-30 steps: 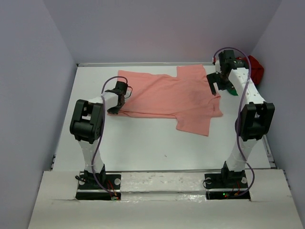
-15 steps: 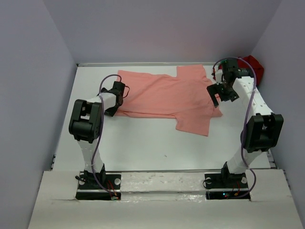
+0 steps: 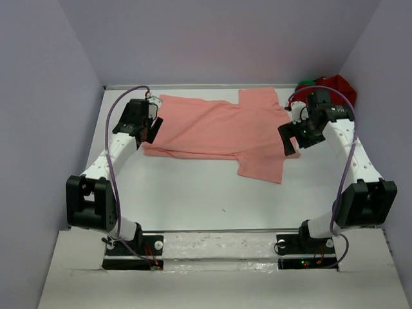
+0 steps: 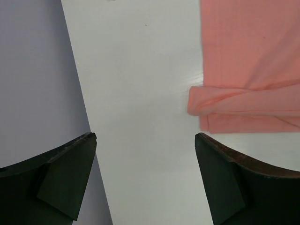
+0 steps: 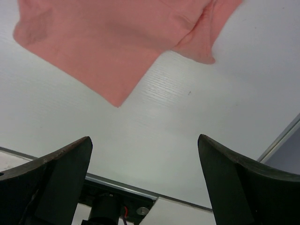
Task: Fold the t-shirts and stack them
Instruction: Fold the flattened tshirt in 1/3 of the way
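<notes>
The salmon-pink cloth t-shirt (image 3: 222,129) lies mid-frame, barely folded; left pincer (image 4: 145,137) and right pincer (image 5: 144,138) gape empty, regrasping edges likely next.

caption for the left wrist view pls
Open left gripper over the table beside the salmon-pink t-shirt, its edge folded over

The left arm (image 3: 108,156) and right arm (image 3: 352,149) share white links, black joint housings and 1 looping purple cable (image 3: 109,125) each. Black bases (image 3: 132,250) show red and green lights. The fingers (image 4: 65,173) are matte black wedges.
</notes>
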Available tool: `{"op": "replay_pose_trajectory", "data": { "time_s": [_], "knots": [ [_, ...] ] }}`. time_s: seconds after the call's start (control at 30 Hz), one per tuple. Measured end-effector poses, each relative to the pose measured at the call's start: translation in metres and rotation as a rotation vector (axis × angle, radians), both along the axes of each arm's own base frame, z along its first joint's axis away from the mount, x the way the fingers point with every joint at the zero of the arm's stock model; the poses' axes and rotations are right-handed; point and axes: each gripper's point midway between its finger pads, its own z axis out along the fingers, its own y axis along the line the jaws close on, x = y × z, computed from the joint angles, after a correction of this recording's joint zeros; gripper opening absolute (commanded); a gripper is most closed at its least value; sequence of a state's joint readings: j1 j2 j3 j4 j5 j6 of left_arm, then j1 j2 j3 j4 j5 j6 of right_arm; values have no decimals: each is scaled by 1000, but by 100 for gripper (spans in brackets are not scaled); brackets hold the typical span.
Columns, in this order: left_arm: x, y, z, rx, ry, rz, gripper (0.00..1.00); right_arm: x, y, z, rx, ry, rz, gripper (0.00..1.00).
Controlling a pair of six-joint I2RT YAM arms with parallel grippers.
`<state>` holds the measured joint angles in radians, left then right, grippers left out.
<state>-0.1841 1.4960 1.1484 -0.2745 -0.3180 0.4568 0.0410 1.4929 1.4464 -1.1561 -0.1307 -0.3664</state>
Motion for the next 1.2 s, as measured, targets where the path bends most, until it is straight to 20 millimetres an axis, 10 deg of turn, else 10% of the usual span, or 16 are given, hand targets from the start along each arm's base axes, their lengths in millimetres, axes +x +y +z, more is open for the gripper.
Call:
{"op": "replay_pose_trajectory", "data": {
  "time_s": [0.3, 0.5, 0.93, 1.2],
  "knots": [
    [-34, 22, -40, -134, 83, 7, 99, -29, 50, -9, 39, 31, 189, 100],
    [-52, 25, -20, -186, 2, -11, 99, -37, 77, -16, -11, 22, 344, 100],
    [-86, 36, -31, -208, -25, 7, 99, -56, 52, -98, -282, 125, 566, 100],
    [-92, 42, -15, -211, -88, 17, 99, -36, 54, -104, -379, 37, 682, 100]
  ]
}}
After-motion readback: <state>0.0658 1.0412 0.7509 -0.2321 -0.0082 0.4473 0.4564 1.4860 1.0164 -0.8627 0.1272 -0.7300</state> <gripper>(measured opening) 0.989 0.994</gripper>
